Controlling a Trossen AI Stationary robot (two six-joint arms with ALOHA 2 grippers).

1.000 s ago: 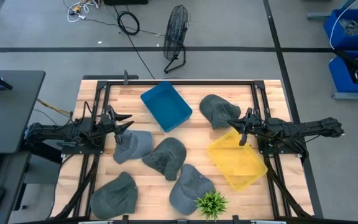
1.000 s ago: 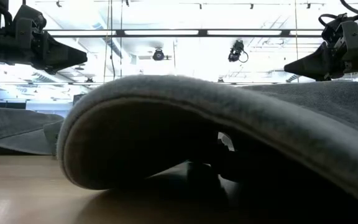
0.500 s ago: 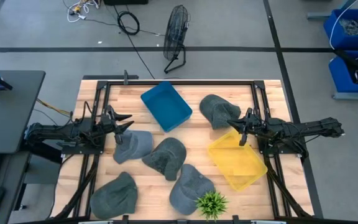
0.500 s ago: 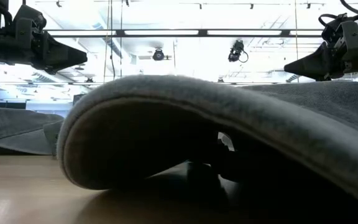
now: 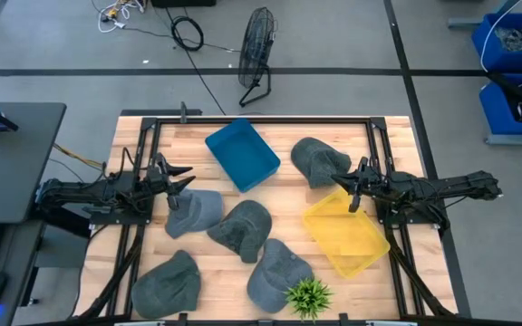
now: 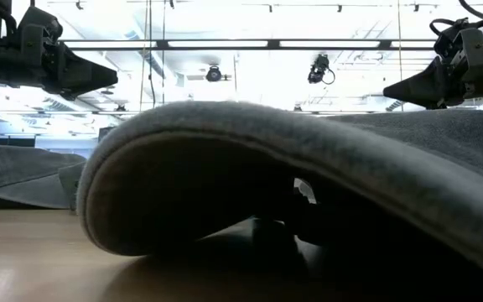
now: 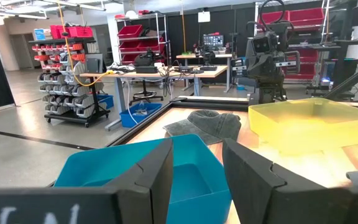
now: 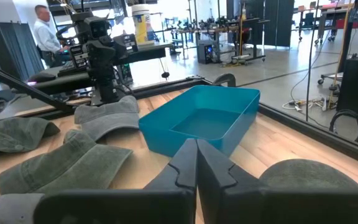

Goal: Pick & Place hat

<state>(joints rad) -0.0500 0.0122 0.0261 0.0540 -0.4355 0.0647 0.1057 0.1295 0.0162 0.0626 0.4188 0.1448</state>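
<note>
Several grey caps lie on the wooden table in the high view: one [image 5: 193, 211] just below my left gripper [image 5: 187, 178], one in the middle [image 5: 243, 228], two near the front edge [image 5: 277, 272] [image 5: 166, 281], and one at the far right [image 5: 315, 161] beside my right gripper [image 5: 339, 184]. Both grippers hover above the table and touch nothing. The left gripper [image 7: 197, 146] is open and faces the blue bin [image 7: 166, 171]. The right gripper [image 8: 196, 146] is shut. A cap's brim [image 6: 267, 159] fills the low view, with both grippers high above [image 6: 107, 81] [image 6: 390, 92].
A blue bin [image 5: 242, 154] sits at the table's far middle and a yellow bin [image 5: 344, 231] on the right near my right arm. A small green plant [image 5: 308, 296] stands at the near edge. A floor fan [image 5: 256, 54] stands beyond the table. A person [image 8: 42, 28] shows in the room behind.
</note>
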